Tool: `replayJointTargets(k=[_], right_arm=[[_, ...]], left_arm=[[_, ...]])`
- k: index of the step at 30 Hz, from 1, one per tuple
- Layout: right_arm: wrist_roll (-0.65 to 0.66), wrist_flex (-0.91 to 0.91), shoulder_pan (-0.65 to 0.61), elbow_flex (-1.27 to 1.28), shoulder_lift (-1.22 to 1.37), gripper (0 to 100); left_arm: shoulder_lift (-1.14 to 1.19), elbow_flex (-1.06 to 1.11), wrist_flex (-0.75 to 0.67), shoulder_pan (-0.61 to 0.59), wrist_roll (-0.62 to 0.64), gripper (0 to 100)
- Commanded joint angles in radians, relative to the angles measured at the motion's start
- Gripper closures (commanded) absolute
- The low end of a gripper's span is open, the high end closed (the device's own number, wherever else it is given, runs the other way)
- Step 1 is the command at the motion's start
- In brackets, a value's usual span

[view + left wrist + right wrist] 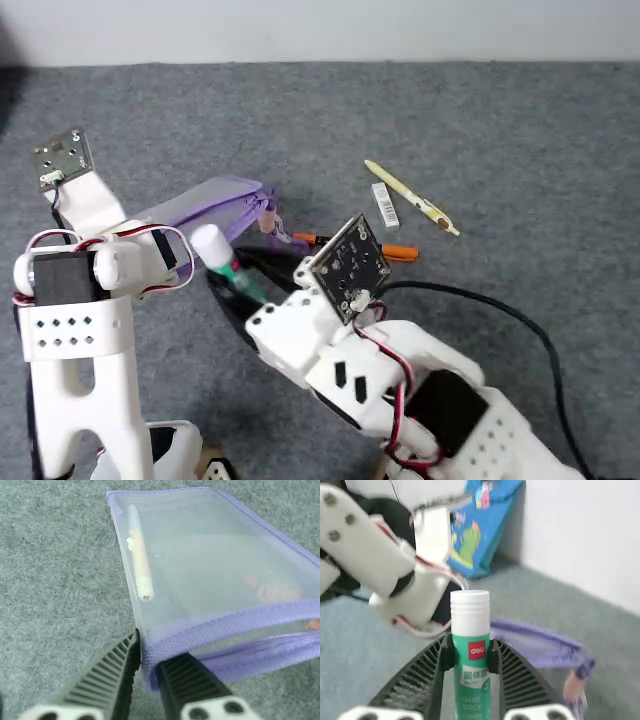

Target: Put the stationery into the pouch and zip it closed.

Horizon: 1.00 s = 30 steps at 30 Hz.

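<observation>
Status of pouch-filling, items listed from the left of the high view.

1. Left gripper (148, 652): pressed together on the near corner of the pouch (210, 570), pinching the purple edge binding and holding it up off the desk (500, 120).
2. Pouch: translucent with purple trim, raised at the held corner and angled away from the left arm. The two bands of its mouth look slightly parted, so the zip is judged not yet closed.
3. Contents: one pale pen (139, 555) lies along the held corner's side inside. An orange-tinted shape shows through the mesh nearer the mouth, too blurred to name.
4. Glue stick (470, 645): green body, white cap, upright between the fingers of the right gripper (470, 649), which is clamped on its sides. It is held above the desk just beside the pouch mouth, not yet inside.
5. Orange pen (398, 252): on the desk, partly hidden behind the right arm's camera board, near the pouch mouth.
6. White block (384, 204), eraser-like: loose on the desk, farther right.
7. Yellow pen (410, 197): loose, just beside the block.

Assessment: early to middle stage. At least one item is stowed and one is in hand. Three lie outside, and zipping comes after them.
</observation>
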Motion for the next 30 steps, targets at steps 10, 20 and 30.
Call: replayJointTargets(k=[10,20,30], right_arm=[[0.172,-0.754,0.030,0.354,0.048,99.1],[0.166,-0.974,0.097,0.212,0.326,99.1],[0.098,-0.989,0.099,0.213,0.421,99.1]], left_arm=[[0.000,-0.028,0.032,0.003,0.009,99],[0.005,-0.067,0.060,0.005,0.009,99],[0.005,-0.068,0.057,0.003,0.009,99]])
